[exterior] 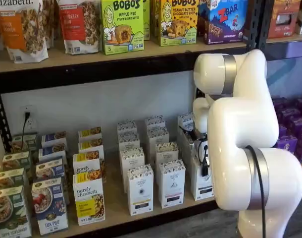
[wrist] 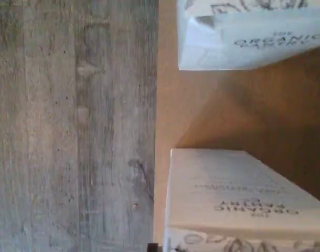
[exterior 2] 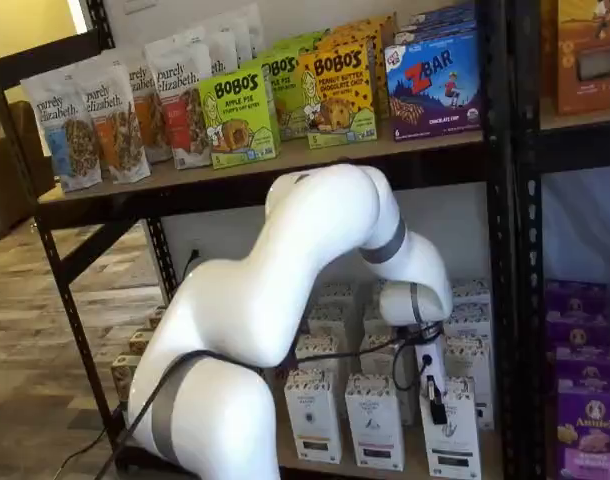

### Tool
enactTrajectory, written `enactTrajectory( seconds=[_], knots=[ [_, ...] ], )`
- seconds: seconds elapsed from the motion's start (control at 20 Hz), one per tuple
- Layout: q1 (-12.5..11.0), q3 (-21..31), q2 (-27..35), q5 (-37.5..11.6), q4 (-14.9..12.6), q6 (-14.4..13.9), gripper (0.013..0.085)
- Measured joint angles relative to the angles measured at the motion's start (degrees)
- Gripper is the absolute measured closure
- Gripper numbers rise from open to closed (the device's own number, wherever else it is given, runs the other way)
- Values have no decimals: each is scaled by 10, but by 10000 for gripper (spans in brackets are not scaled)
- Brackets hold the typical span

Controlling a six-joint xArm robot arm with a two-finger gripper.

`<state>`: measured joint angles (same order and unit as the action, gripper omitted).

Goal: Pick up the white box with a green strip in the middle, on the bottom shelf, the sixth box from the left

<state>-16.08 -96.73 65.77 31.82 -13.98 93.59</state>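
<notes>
Gripper [exterior: 204, 166] low at the right end of the white cartons, hanging from the bulky white arm [exterior: 250, 129]. Black fingers seen side-on in both shelf views [exterior 2: 436, 398], partly masked by the arm; cannot tell whether spread or pressed together. Nothing plainly pinched.

Fingertips level with the top part of the white box [exterior: 202, 186], just in front of or touching its face; cannot tell which. Stands upright at the front of the bottom shelf [exterior: 115, 196], rightmost in the front row of white cartons [exterior 2: 451, 440], close beside a similar white carton [exterior: 171, 183] on its left. More white cartons lined up behind in rows. Strip colour too small to read.

Black cable [exterior 2: 335, 355] looping from the arm down to the wrist.

Wrist view turned on its side: two white cartons [wrist: 254, 37] [wrist: 238, 199] with dark print, "ORGANIC" legible on one, well apart with bare tan shelf board [wrist: 228, 105] between them. Grey plank floor [wrist: 71, 131] beyond the shelf edge.

Above, a yellow-green Bobo's box [exterior: 122, 22] on the upper shelf.
</notes>
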Motion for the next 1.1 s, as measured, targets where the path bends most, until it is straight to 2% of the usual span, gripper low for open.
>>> enactTrajectory(
  seconds=[0.05, 0.1, 0.25, 0.35, 0.55, 0.85, 1.1],
  knots=[
    [0, 0, 0, 2, -1, -1, 370],
    [0, 0, -1, 4, -1, -1, 410],
    [1, 1, -2, 7, -2, -2, 450],
    [1, 4, -4, 8, -4, -5, 530],
    [0, 21, -12, -8, -22, -20, 530],
    [0, 86, -47, -53, -54, -52, 530],
    [2, 162, -98, -71, -45, -49, 530]
  ],
)
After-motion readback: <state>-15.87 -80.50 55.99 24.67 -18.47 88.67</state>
